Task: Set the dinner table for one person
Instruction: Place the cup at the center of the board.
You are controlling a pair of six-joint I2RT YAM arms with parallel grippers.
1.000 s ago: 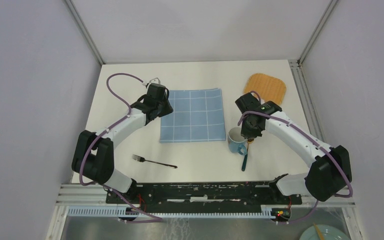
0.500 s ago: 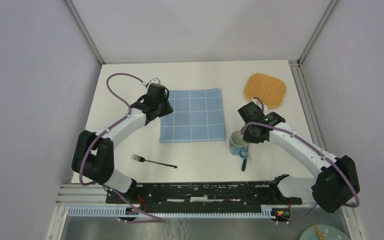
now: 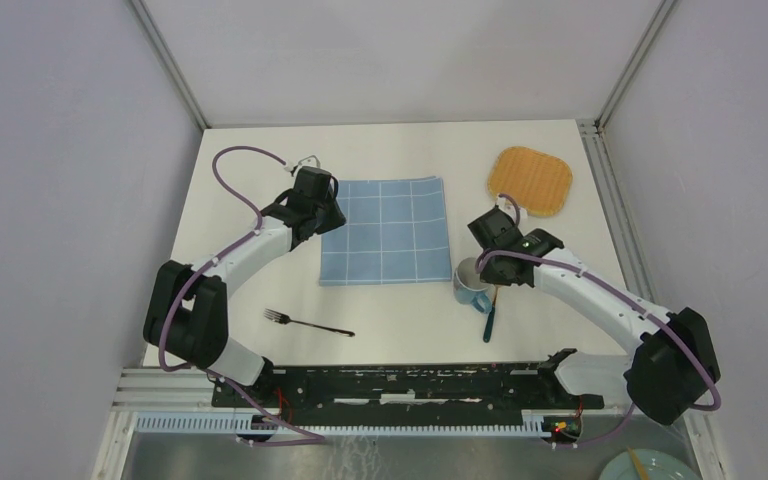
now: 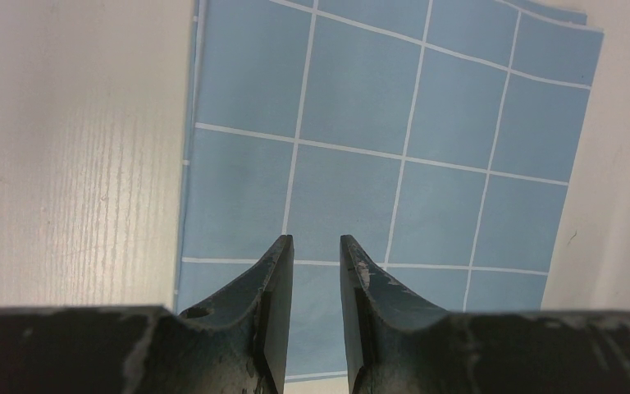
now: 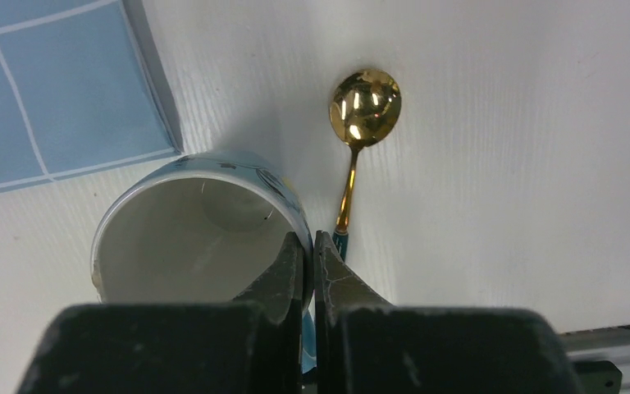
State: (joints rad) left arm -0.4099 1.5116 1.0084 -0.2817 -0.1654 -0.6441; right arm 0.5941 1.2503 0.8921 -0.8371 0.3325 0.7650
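Right wrist view: the right gripper (image 5: 312, 242) is clenched on the rim of the mug (image 5: 189, 238), one finger inside and one outside, beside the spoon (image 5: 361, 115). The step in hand is judged to be mug placement; the next move likely calls for releasing the mug beside the checked cloth. The left gripper (image 4: 316, 246) hangs parted and empty over the checked cloth (image 4: 377, 123). The dinner table (image 5: 500, 164) lies beneath both sets of jaws.
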